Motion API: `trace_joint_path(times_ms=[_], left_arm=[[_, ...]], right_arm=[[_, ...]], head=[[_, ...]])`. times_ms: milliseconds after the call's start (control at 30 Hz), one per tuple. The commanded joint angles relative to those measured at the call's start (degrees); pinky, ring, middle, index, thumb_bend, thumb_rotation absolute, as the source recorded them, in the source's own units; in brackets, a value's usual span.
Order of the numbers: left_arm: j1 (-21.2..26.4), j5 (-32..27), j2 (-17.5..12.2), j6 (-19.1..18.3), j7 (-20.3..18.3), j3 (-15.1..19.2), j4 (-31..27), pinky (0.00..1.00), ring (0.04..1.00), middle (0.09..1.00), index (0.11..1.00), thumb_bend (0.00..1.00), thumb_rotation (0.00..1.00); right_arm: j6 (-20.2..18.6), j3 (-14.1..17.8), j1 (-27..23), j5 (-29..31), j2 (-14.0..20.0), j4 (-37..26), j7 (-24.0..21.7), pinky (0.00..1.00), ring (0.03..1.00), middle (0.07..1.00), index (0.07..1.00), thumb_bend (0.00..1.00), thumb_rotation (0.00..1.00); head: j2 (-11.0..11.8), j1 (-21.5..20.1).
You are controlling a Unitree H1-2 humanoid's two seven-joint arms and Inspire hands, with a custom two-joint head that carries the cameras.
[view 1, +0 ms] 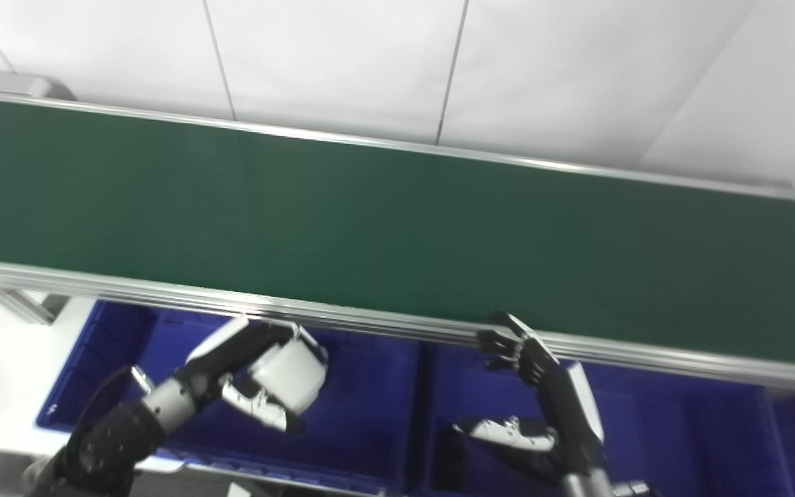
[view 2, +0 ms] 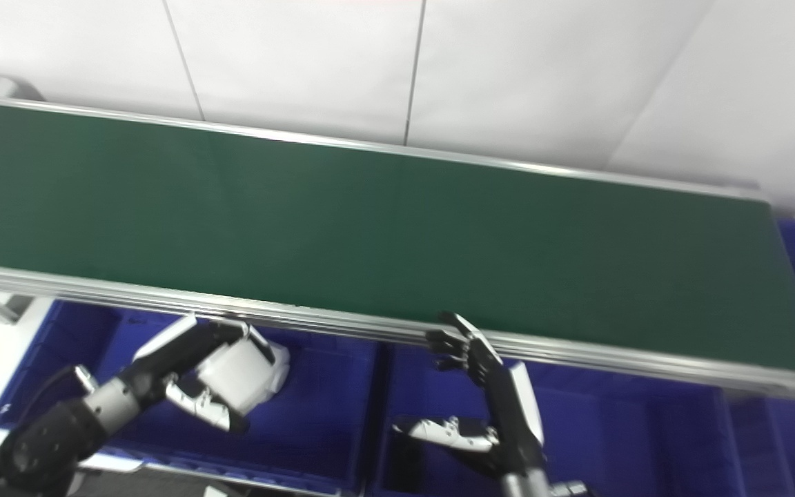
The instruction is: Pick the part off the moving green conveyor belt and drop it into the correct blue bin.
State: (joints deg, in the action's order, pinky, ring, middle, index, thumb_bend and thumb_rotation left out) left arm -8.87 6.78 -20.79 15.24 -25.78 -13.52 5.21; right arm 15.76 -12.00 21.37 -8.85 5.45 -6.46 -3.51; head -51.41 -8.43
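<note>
The left hand (view 1: 263, 376) clasps a white part (view 1: 294, 376) directly over the left blue bin (view 1: 370, 442), positioned for release. The right hand (view 1: 542, 393) holds nothing, fingers spread, raised at the near rail of the green belt (view 1: 397, 235), probably ready for the next pick.

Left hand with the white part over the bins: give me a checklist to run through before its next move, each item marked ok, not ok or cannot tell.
1. White part held in the left hand: ok, fingers wrapped around it.
2. Part is over the left blue bin, below the belt's near rail: ok.
3. This is the correct bin for the part: cannot tell, nothing marks the bins.
4. Right hand out of the drop path: ok, it is open over the middle blue bin, fingers up by the rail.
5. Green conveyor belt carries no other part in view: ok.
</note>
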Motion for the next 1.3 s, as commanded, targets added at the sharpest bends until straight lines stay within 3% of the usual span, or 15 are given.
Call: trace_joint_path(times_ms=[0,167,400,500,533,567,600,633,667,700,767,800,1000,1133,1267], left_arm=[[1.90,3.87,-0.23,1.49,1.42,-0.82,-1.38,0.46,0.472,0.524,0.454,0.50,0.00],[3.11,14.98,0.83,-0.28,5.29,-3.47,-2.00,0.48,0.480,0.509,0.465,0.50,0.00],[3.87,22.03,2.67,-1.07,10.88,-4.11,0.64,0.44,0.433,0.505,0.509,0.50,0.00],[3.72,24.33,3.68,-1.01,14.46,-3.75,2.25,0.50,0.432,0.520,0.520,0.50,0.00],[3.53,24.52,3.99,-1.53,15.23,-3.42,2.45,0.56,0.589,0.674,0.508,0.50,0.03],[3.31,24.32,4.27,-2.10,15.64,-3.11,2.50,0.60,0.672,0.749,0.504,0.50,0.04],[3.02,23.39,4.50,-2.60,15.68,-2.66,2.41,0.61,0.714,0.816,0.686,0.54,0.05],[2.78,22.90,4.60,-2.61,15.86,-2.44,2.40,0.61,0.740,0.866,0.764,0.58,0.09],[2.58,22.25,4.56,-2.47,15.68,-2.27,2.28,0.64,0.782,0.897,0.809,0.61,0.13],[2.43,21.71,4.46,-2.13,15.53,-2.22,2.26,0.76,0.875,0.946,0.864,0.69,0.25],[2.14,20.01,4.09,-1.28,14.80,-2.12,2.20,0.85,0.947,0.989,0.912,0.78,0.38],[2.07,19.41,3.97,-1.02,14.60,-2.12,2.23,0.85,0.951,0.991,0.916,0.79,0.39],[2.74,8.84,1.80,10.08,10.89,-3.11,6.78,0.87,0.938,0.974,0.934,0.88,0.49],[1.84,-4.55,2.23,11.60,5.32,-3.11,5.90,0.82,0.881,0.902,0.859,0.89,0.40],[-0.33,-10.70,4.00,11.67,4.01,-0.54,3.98,0.72,0.774,0.797,0.775,0.90,0.37]], right_arm=[[-0.20,0.16,0.17,0.23,-0.65,-2.37,0.07,0.65,0.731,0.757,0.849,0.87,0.21],[-0.72,0.64,0.80,-0.08,-0.75,-3.42,0.26,0.66,0.738,0.764,0.846,0.86,0.20],[-0.70,1.10,1.54,-0.16,-0.80,-3.70,0.21,0.65,0.732,0.756,0.843,0.86,0.20],[-0.30,1.25,1.97,-0.86,-0.53,-3.69,0.34,0.65,0.726,0.752,0.845,0.86,0.21],[-0.31,1.25,2.07,-1.02,-0.51,-3.76,0.34,0.65,0.725,0.750,0.846,0.86,0.21],[-0.21,1.29,2.19,-1.16,-0.46,-3.75,0.34,0.65,0.724,0.749,0.846,0.85,0.21],[-0.04,1.33,2.24,-1.33,-0.49,-3.67,0.41,0.64,0.723,0.748,0.847,0.85,0.20],[0.15,1.38,2.26,-1.38,-0.52,-3.49,0.47,0.64,0.724,0.748,0.845,0.85,0.20],[0.31,1.41,2.29,-1.39,-0.57,-3.36,0.52,0.64,0.724,0.748,0.844,0.85,0.20],[0.50,1.44,2.33,-1.40,-0.61,-3.20,0.57,0.64,0.726,0.748,0.842,0.86,0.20],[0.73,1.50,2.44,-1.56,-0.71,-2.93,0.73,0.65,0.730,0.751,0.840,0.86,0.21],[0.81,1.52,2.47,-1.60,-0.74,-2.83,0.77,0.65,0.730,0.751,0.840,0.86,0.21],[1.64,1.54,2.57,-2.21,-0.70,-2.21,0.95,0.65,0.737,0.758,0.840,0.85,0.20],[0.40,1.49,2.84,-1.95,-0.64,-2.75,0.45,0.67,0.752,0.772,0.846,0.85,0.21],[0.78,1.52,2.79,-2.12,-0.38,-2.44,0.38,0.68,0.762,0.778,0.849,0.85,0.21]], head=[[-0.21,-0.22],[-0.25,-0.31],[0.39,-1.34],[1.03,-1.57],[1.03,-1.57],[1.38,-1.64],[1.38,-1.64],[1.65,-1.76],[1.65,-1.76],[2.04,-1.93],[2.44,-2.03],[2.44,-2.03],[2.92,-2.47],[3.06,-2.41],[3.29,-1.88]])
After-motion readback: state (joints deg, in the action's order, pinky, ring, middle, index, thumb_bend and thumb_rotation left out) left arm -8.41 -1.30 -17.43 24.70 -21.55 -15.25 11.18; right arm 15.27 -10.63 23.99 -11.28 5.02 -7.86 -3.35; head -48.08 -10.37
